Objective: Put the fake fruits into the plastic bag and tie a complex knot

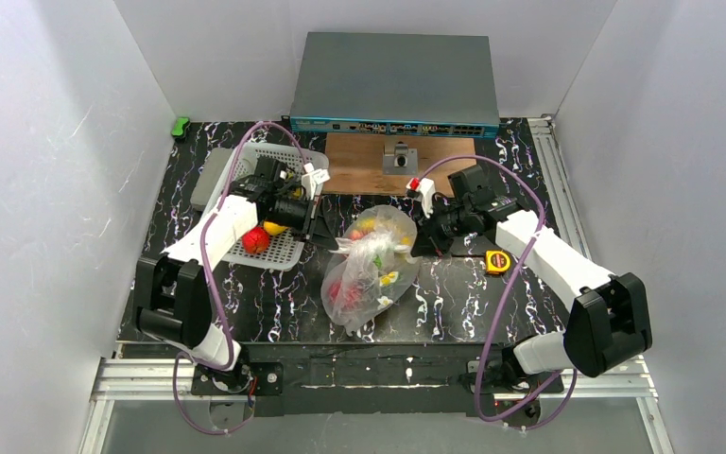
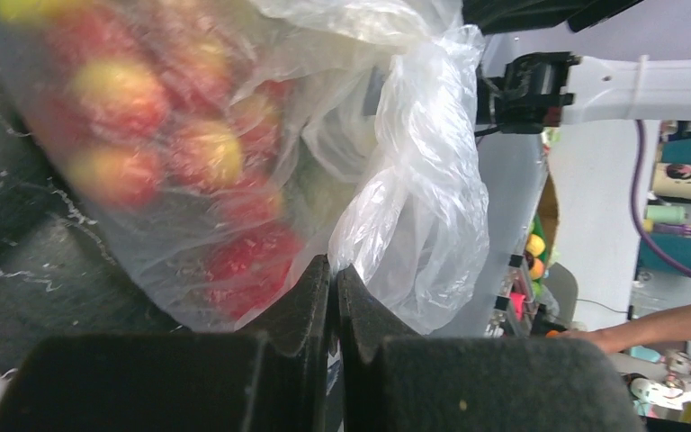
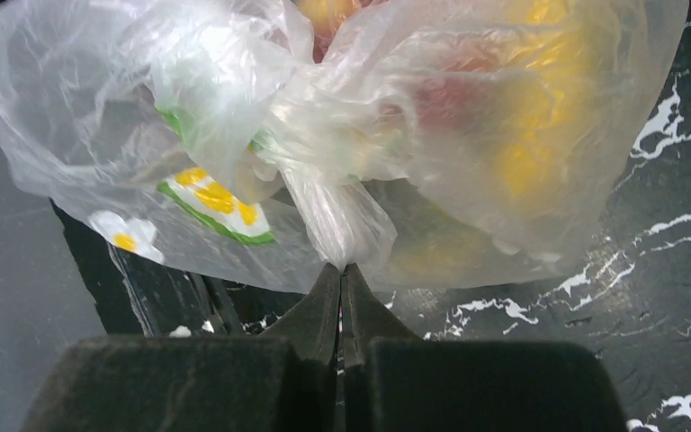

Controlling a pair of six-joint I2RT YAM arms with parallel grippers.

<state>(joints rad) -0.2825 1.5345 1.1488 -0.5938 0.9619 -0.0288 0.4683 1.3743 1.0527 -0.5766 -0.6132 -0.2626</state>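
The left arm (image 1: 217, 227) and the right arm (image 1: 553, 255) are built alike: rounded white link shells are joined by bulky black joint housings. A purple cable (image 1: 210, 284) is run in loose loops along the left arm, and a second purple cable (image 1: 509, 303) along the right. A small white bracket (image 1: 425, 192) with a red spot is mounted at the right wrist. The left end effector (image 2: 334, 270) and the right end effector (image 3: 342, 270) are fitted with matte black, wedge-shaped fingers of grainy finish.
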